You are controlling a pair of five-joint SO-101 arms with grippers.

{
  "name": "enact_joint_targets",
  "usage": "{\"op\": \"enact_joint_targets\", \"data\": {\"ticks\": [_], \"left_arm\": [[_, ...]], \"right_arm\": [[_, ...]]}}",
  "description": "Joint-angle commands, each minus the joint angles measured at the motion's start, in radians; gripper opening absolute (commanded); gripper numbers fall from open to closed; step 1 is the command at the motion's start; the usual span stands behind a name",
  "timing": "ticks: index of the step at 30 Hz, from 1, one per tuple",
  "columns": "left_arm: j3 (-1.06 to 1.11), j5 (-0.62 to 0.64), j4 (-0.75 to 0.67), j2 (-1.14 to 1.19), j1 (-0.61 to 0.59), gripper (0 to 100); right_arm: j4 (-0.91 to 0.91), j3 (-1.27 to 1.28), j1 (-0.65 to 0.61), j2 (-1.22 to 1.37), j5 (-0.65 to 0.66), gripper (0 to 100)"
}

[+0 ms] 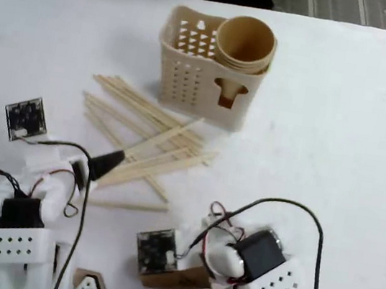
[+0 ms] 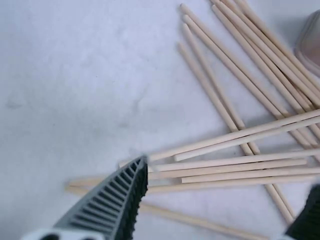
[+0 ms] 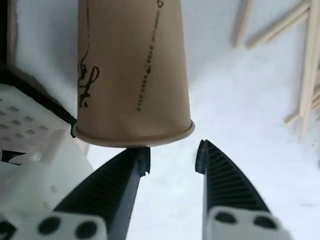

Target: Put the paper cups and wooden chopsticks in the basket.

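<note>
my left pincer (image 2: 225, 175) gapes over the pale wooden chopsticks (image 2: 235, 164) strewn on the white table (image 2: 75, 75); closing may snag several crookedly. right pincer (image 3: 173, 150), also apart, sits at the tan paper cup (image 3: 132, 75) lying sideways; i fear a nudge rolls it.

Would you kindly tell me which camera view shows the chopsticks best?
The high view: the whole pile of chopsticks lies beside the basket. The left wrist view shows some chopsticks close up; the right wrist view, a few ends.
</note>
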Motion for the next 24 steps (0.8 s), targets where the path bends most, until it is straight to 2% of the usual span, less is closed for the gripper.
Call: {"op": "enact_joint_targets", "data": {"ticks": [1,7,10,14,24], "left_arm": [[0.002,0.011,-0.026,-0.027,-0.004,46],[0.043,0.011,-0.109,-0.027,-0.004,46],[0.044,0.011,-0.109,-0.027,-0.004,46],[0.044,0.011,-0.110,-0.027,-0.004,46],[0.044,0.011,-0.112,-0.027,-0.004,46]], "right_arm": [[-0.010,-0.003,-0.064,-0.002,0.000,16.3],[-0.070,0.043,-0.151,-0.002,-0.005,16.3],[-0.153,0.115,-0.162,-0.010,-0.005,16.3],[-0.170,0.123,-0.165,-0.012,-0.006,15.9],[-0.200,0.121,-0.255,-0.012,-0.006,1.9]]}}
